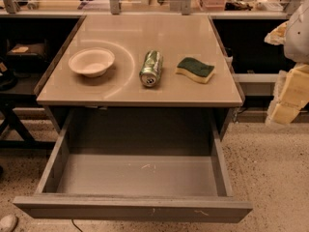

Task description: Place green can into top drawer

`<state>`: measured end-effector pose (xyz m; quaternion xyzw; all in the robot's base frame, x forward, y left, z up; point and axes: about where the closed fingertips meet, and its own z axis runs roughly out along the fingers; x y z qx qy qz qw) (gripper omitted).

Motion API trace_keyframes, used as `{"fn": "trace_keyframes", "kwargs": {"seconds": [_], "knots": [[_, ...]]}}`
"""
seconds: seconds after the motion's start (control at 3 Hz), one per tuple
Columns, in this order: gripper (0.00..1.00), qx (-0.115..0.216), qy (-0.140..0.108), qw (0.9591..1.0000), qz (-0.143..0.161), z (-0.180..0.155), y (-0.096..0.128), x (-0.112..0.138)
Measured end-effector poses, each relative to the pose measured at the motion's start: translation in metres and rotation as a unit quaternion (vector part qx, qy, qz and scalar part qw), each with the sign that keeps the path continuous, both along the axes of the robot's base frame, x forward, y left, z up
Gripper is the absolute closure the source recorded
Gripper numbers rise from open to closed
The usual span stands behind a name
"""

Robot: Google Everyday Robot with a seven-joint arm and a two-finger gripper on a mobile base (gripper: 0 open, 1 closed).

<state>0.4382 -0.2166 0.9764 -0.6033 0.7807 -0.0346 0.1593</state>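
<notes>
Right now the green can (pixel 151 68) lies on its side on the counter (pixel 140 93), near the front edge, with its silver top and pull tab turned toward me. It sits between a white bowl (pixel 91 62) on its left and a green-topped yellow sponge (pixel 195 70) on its right, touching neither. Under the counter the top drawer (pixel 133 208) is pulled well out, nearly as wide as the counter, its flat front panel nearest me and its plain grey floor in full view. The can is on the counter, not in the drawer. My gripper (pixel 288 98) hangs at the right edge of the view, beyond the counter's right side and well apart from the can. Only pale, blocky parts of it show, but it is released, not clenched.
</notes>
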Motion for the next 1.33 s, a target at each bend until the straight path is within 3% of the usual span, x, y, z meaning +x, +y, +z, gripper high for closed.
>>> {"fn": "trace_keyframes", "kwargs": {"seconds": [0.33, 0.67, 1.0, 1.33], "knots": [[0.0, 0.003, -0.008, 1.0, 0.003, 0.003, 0.004, 0.007], [0.0, 0.02, 0.004, 0.9997, -0.009, 0.004, 0.013, 0.026], [0.0, 0.047, 0.014, 0.9987, -0.015, 0.004, 0.039, 0.061], [0.0, 0.064, 0.01, 0.9979, 0.008, 0.003, 0.062, 0.085]]}}
